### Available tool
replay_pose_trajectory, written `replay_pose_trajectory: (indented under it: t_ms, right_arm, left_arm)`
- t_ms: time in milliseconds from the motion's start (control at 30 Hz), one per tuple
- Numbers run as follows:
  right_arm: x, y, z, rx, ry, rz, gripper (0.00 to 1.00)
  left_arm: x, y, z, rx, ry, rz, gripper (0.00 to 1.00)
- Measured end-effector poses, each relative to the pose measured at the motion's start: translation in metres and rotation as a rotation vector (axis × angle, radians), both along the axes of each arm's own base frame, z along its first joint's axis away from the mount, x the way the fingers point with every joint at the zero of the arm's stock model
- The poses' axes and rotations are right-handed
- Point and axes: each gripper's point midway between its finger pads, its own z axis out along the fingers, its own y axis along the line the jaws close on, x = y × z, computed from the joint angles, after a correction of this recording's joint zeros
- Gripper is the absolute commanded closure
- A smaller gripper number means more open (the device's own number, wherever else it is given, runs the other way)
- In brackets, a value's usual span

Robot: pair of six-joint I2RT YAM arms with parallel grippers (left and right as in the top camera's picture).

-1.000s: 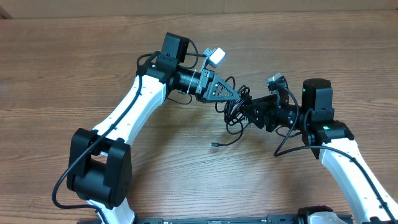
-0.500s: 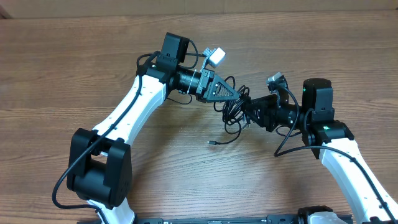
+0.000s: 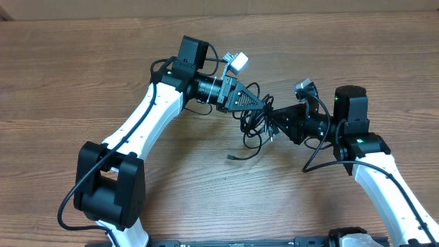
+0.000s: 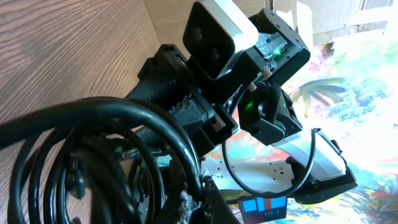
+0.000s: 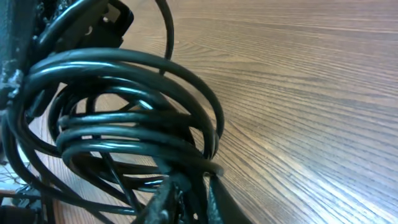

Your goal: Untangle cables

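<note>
Brown wood-grain table (image 3: pixel 82 68) lies beneath the bundled black cables (image 3: pixel 255 127).

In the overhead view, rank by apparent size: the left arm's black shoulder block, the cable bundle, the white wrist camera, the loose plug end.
Largest to smallest:
1. shoulder block
2. cable bundle
3. white camera, probably looking bigger because it sits higher, nearer the lens
4. plug end

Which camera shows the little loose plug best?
Overhead: only there the plug shows, trailing below the cables. Both wrist views show close-up loops of cable, no plug.
</note>
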Motion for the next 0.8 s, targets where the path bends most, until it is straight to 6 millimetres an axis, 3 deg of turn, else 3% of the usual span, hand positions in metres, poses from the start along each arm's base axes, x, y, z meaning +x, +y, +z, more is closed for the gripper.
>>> replay_pose_trajectory:
  t_ms: [233,433,600,800]
  right_arm:
    - [-0.002,-0.001,-0.004,-0.007,0.023,-0.004,0.96]
    - [-0.011,-0.015,-0.031,-0.095,0.148,-0.078,0.96]
    - [-0.026,-0.03,-0.057,-0.19,0.275,-0.139,0.95]
    - [-0.042,-0.044,-0.076,-0.276,0.382,-0.187,0.95]
  left_arm:
    - [0.001,0.0,-0.001,0.006,-0.002,0.005,0.96]
    - [0.007,0.0,-0.01,0.056,-0.018,0.043,0.96]
    - [0.019,0.004,-0.037,0.211,-0.012,0.136,0.96]
    - [0.031,0.024,-0.081,0.474,0.0,0.266,0.96]
